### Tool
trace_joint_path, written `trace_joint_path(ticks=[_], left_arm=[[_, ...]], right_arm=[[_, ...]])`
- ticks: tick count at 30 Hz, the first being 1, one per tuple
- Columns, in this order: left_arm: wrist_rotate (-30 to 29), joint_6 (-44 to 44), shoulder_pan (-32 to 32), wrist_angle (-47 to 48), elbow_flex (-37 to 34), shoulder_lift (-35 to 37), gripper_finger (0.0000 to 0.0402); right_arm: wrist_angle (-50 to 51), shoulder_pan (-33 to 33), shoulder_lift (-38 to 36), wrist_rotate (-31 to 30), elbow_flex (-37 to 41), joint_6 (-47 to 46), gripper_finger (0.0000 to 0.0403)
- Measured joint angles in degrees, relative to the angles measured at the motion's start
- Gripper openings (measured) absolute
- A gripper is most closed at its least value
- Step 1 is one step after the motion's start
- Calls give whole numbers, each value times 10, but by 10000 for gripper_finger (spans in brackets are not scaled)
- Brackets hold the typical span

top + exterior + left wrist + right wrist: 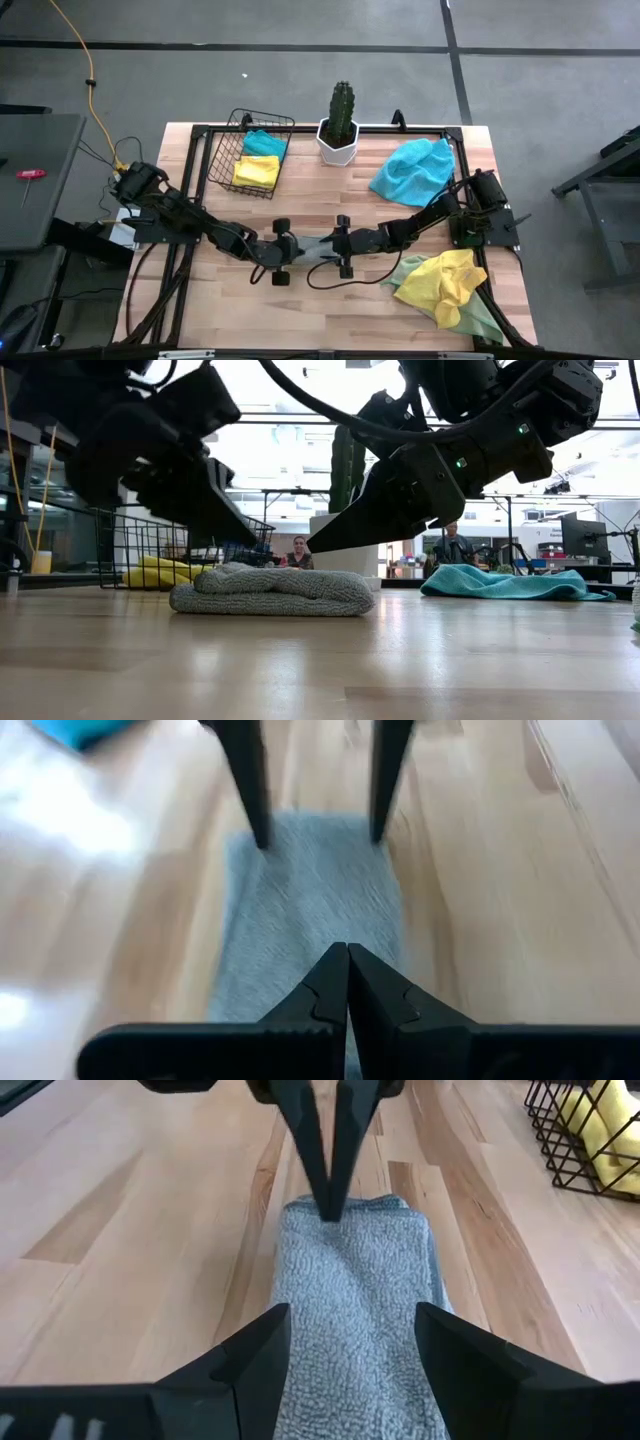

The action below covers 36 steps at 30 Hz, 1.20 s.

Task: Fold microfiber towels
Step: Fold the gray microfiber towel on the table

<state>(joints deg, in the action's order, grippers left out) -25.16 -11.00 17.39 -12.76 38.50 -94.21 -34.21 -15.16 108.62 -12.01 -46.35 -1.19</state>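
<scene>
Item: grey microfiber towel (312, 252), folded into a narrow pad, lying on the worktop (330, 310) between the two grippers.

Left gripper (281, 253): fingers pressed together, tips resting at or just above the towel's near end; whether they touch the cloth cannot be told.

Right gripper (343, 246): fingers spread, straddling the opposite end of the pad, one to each side, holding nothing.

Risks, as judged:
- The closed left tips could drag the top layer if they slide, opening the fold; the nap looks soft and likely to catch.
- The right fingers, closing from where they stand, could bunch the pad sideways instead of pinching its edge cleanly.
- Both grippers face each other closely over one small pad; any move toward the middle could bring them together.

Surroundings, left to right:
- Wire basket (252, 150), beyond the left fingers, holding a yellow towel (256, 171) and a blue towel (265, 143), both folded.
- Potted cactus (341, 124) in a white pot, beyond the gap between the fingers; it stands near the likely path to the basket.
- Loose turquoise towel (413, 169), beyond the right arm, unfolded.
- Crumpled yellow towel (441, 279) on a pale green towel (478, 319), to the right of the right fingers, near the worktop's edge.
- People in the room beyond the worktop, well apart.
</scene>
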Motion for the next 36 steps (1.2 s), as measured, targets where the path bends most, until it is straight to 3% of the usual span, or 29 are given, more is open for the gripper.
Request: trace_joint_path(ticks=[4,20,36], left_arm=[[-28,7,-6,9,-1,2,0],[-18,-54,-31,10,-62,-2,0],[-28,-54,-31,8,-65,-2,0]], right_arm=[[0,0,0,0,0,0,208],[1,0,-1,0,0,-4,208],[71,0,35,11,-3,-64,208]])
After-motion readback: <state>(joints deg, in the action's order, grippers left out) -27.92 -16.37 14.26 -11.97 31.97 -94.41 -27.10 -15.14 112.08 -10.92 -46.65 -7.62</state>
